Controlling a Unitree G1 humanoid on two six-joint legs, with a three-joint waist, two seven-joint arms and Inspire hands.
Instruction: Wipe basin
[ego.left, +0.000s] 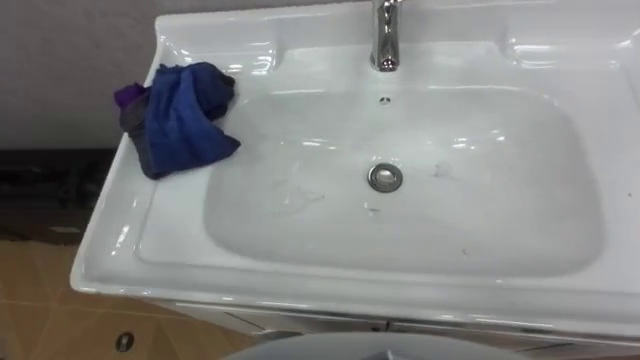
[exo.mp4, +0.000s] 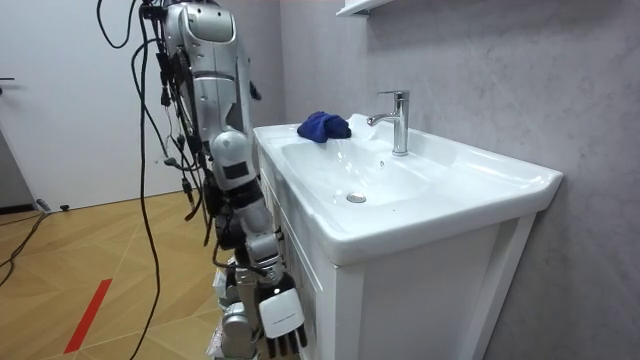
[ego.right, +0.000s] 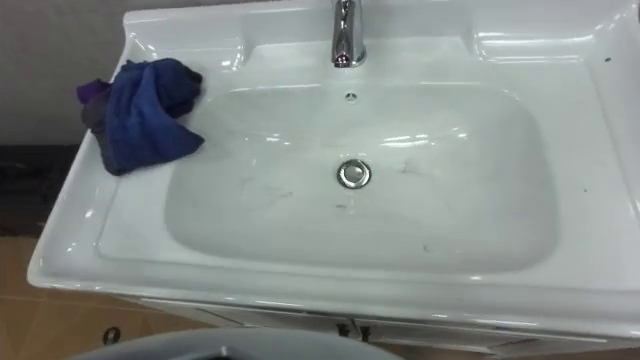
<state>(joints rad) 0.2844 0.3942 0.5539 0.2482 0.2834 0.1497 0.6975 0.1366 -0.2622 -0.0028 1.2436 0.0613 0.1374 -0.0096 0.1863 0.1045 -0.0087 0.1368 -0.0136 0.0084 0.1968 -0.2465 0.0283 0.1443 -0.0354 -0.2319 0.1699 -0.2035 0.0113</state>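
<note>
Your blue cloth (ego.left: 178, 118) lay bunched on the basin's (ego.left: 110, 250) rim, upper left of the eye views, likely parked within reach for wiping, while your right hand (exo.mp4: 276, 322) hung slack and empty, low in the room view.

Head stereo pair looks steeply down, close over the basin (ego.left: 110, 250) from its front edge; room camera, farther off at robot's right, faces along it; all share bowl and tap (ego.left: 385, 40).
</note>
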